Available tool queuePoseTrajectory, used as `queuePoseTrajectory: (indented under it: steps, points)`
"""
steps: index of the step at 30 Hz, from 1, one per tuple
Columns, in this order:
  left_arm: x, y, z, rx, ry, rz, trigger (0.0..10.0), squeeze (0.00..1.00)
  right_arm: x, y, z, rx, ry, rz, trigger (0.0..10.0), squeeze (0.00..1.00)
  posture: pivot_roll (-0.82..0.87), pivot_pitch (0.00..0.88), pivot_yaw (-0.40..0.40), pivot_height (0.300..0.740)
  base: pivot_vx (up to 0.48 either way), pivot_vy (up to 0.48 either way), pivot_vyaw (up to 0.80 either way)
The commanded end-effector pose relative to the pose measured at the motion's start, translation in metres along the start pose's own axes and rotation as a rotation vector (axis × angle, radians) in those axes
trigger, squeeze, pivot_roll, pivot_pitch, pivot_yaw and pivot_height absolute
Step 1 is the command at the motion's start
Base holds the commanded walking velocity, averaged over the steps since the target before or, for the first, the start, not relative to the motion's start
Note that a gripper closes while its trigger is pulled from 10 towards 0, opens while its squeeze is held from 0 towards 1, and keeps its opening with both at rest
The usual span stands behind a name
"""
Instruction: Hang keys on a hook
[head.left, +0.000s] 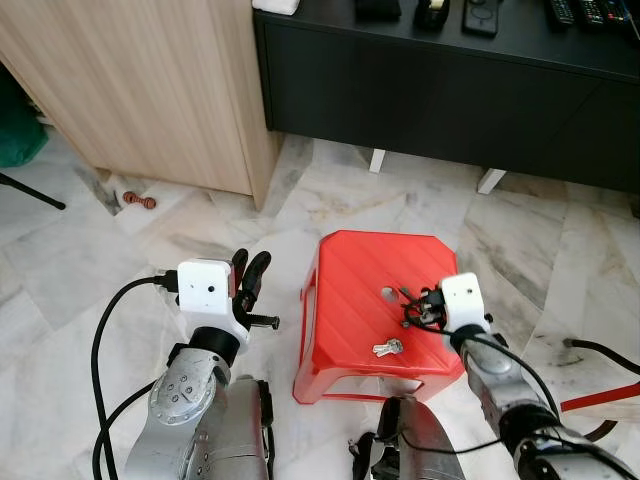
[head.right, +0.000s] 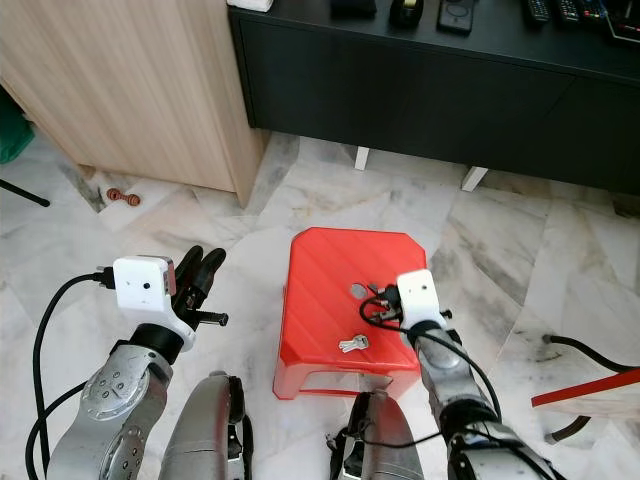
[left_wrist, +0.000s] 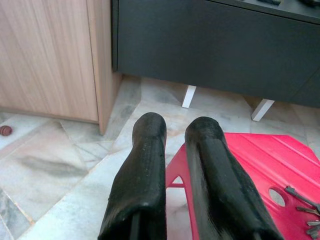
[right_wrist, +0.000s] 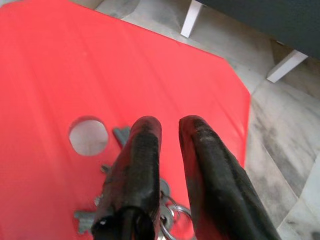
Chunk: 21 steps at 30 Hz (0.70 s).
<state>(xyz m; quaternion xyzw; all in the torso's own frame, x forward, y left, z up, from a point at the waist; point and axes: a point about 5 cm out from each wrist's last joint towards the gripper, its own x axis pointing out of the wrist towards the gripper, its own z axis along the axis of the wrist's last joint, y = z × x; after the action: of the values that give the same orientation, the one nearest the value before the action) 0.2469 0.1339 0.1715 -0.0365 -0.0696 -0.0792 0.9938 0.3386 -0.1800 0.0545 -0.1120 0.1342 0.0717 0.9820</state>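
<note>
Right, keys (right_wrist: 127, 137) lie on top of the red stool (head.left: 350, 290), a bunch on a ring just beside the round hole (right_wrist: 88, 135) in the seat, toward the stool's right side. A separate silver key (head.left: 388, 347) sits near the front edge of the seat, apart from the bunch. R gripper (right_wrist: 167, 127) is low over the bunch, fingers a narrow gap apart, tips over the key ring; wrist view shows keys under and between the fingers but can't tell if they're actually pinched. L gripper (head.left: 251, 270) is held up off the stool's left side, above the marble floor (head.left: 80, 280), fingers close w/ a slim gap, nothing in them. Behind the stool: a black low cabinet (head.left: 450, 90) on white legs w/ remotes and small items on top. To its left, a light wood cabinet (head.left: 140, 90); a small reddish-brown object (head.left: 137, 200) on the floor at its base.
</note>
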Motion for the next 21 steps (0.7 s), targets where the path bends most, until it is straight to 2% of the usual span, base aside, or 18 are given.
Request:
queuePoseTrajectory:
  steps: [1,7,15,16,17,18,21]
  points:
    - [-0.003,-0.001,-0.003,-0.01,0.014,0.001,10.0,0.0,-0.003,0.003,-0.012,-0.01,0.061,0.011,10.0,1.0,0.23,0.296,-0.075,0.635,0.0,0.0,0.0]
    - [-0.005,-0.002,-0.002,-0.013,0.014,0.003,10.0,0.0,0.0,0.006,-0.013,-0.023,0.108,-0.007,10.0,1.0,0.23,0.311,-0.075,0.635,0.0,0.0,0.0]
    - [-0.011,-0.003,-0.001,-0.016,0.017,0.007,10.0,0.0,-0.003,0.01,-0.025,-0.037,0.198,-0.023,10.0,1.0,0.25,0.331,-0.079,0.635,0.0,0.0,0.0]
    - [-0.011,-0.003,-0.001,-0.017,0.017,0.008,10.0,0.0,-0.004,0.011,-0.027,-0.043,0.208,-0.021,10.0,0.95,0.25,0.335,-0.079,0.635,0.0,0.0,0.0]
    - [-0.011,-0.003,-0.001,-0.017,0.017,0.008,10.0,0.0,-0.004,0.011,-0.027,-0.043,0.208,-0.021,10.0,0.95,0.25,0.335,-0.079,0.635,0.0,0.0,0.0]
    - [-0.012,-0.003,0.0,-0.017,0.017,0.009,10.0,0.0,-0.004,0.012,-0.028,-0.047,0.214,-0.02,10.0,0.0,0.25,0.335,-0.079,0.635,0.0,0.0,0.0]
    - [-0.014,-0.005,0.0,-0.02,0.02,0.008,10.0,0.0,-0.007,0.011,-0.036,-0.033,0.252,-0.033,10.0,0.0,0.25,0.345,-0.078,0.635,0.0,0.0,0.0]
